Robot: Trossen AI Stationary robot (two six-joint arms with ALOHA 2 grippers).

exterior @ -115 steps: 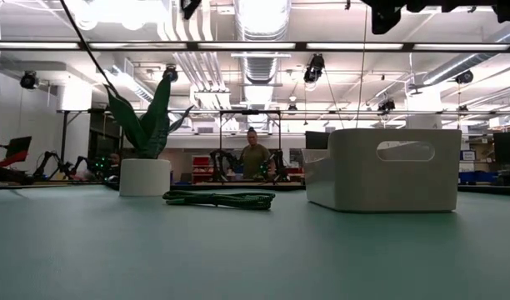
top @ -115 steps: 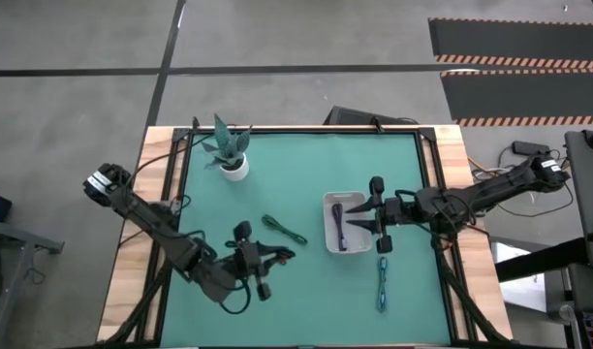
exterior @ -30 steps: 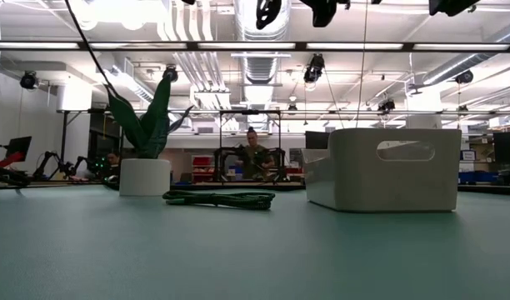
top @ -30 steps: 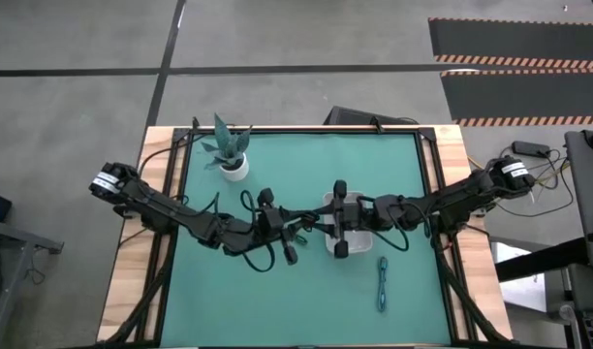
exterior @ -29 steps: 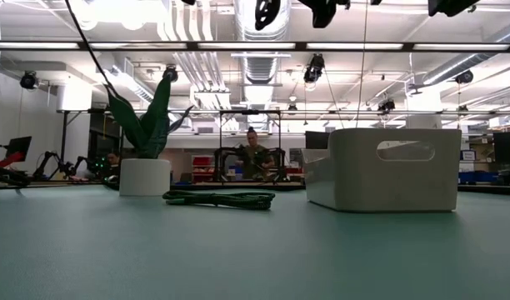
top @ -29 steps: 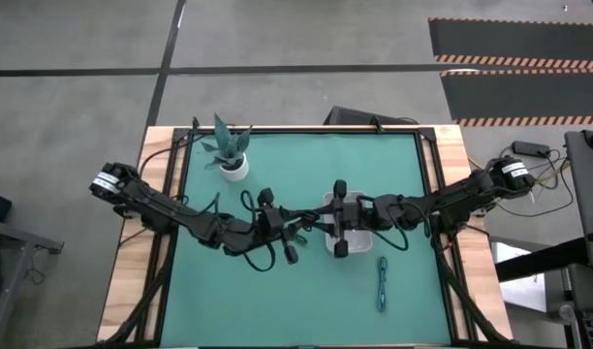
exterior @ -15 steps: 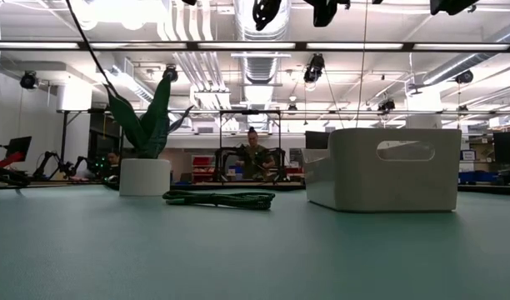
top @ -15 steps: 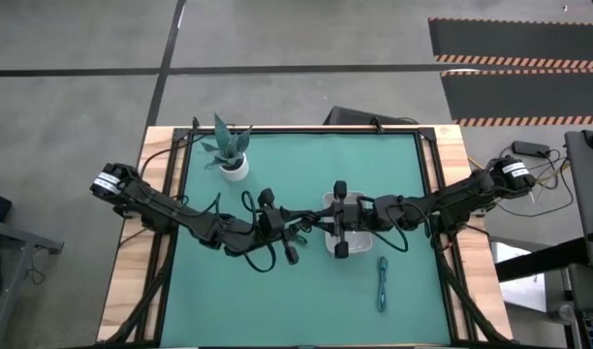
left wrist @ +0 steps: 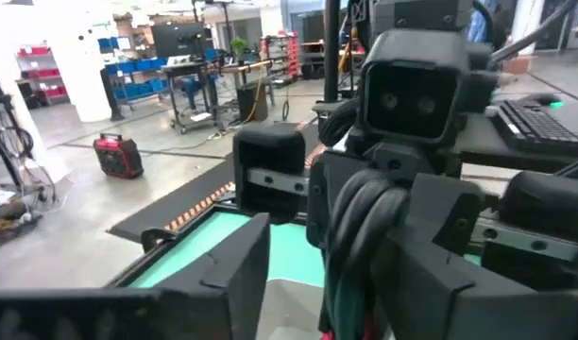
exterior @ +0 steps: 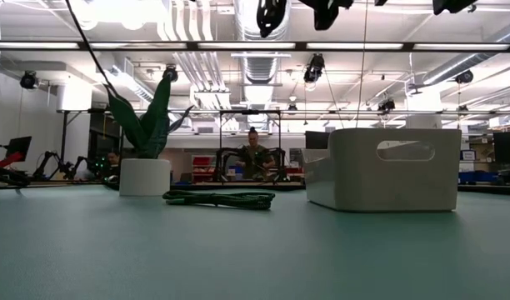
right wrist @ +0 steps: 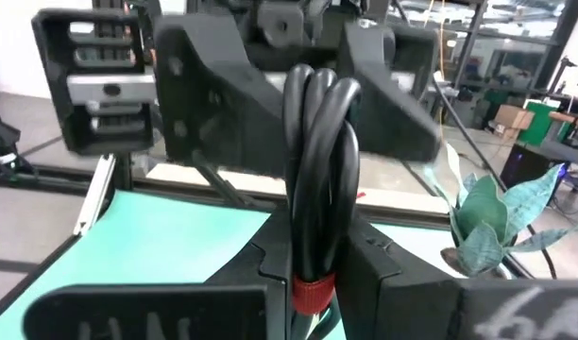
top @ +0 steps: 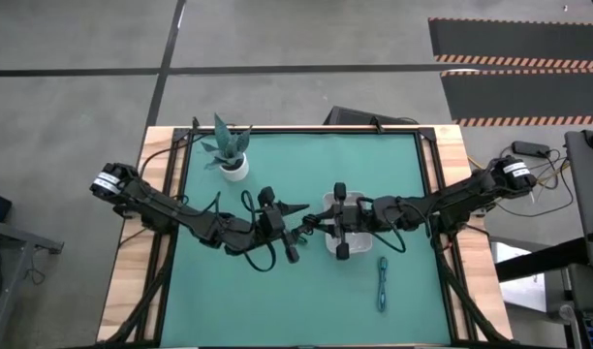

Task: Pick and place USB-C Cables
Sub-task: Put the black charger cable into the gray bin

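Note:
Both grippers meet high above the table's middle, just left of the white tray [top: 329,201]. My right gripper [top: 316,222] is shut on a black USB-C cable bundle [right wrist: 319,161] with a red tie. My left gripper [top: 299,221] is open, one finger [right wrist: 218,104] on each side of the bundle's other end, and I see no touch. A dark green cable [exterior: 219,198] lies flat on the mat under the arms. A teal cable [top: 383,283] lies near the front right. My right arm covers the inside of the tray. My right gripper pinches the black bundle between its two fingers near the red-tied end [right wrist: 309,283]. The fingers come in level from the table's right side. The bundle sticks out past the fingertips toward my left gripper and is lifted clear of the table.
A potted plant [top: 227,152] stands at the far left of the green mat. The tray [exterior: 380,169] rests on the mat right of centre. A person stands in the room beyond the table [exterior: 253,157].
My left gripper has opened and let go of the black bundle, which stays in my right gripper. Both arms have shifted toward each other, and the cables on the mat have not moved.

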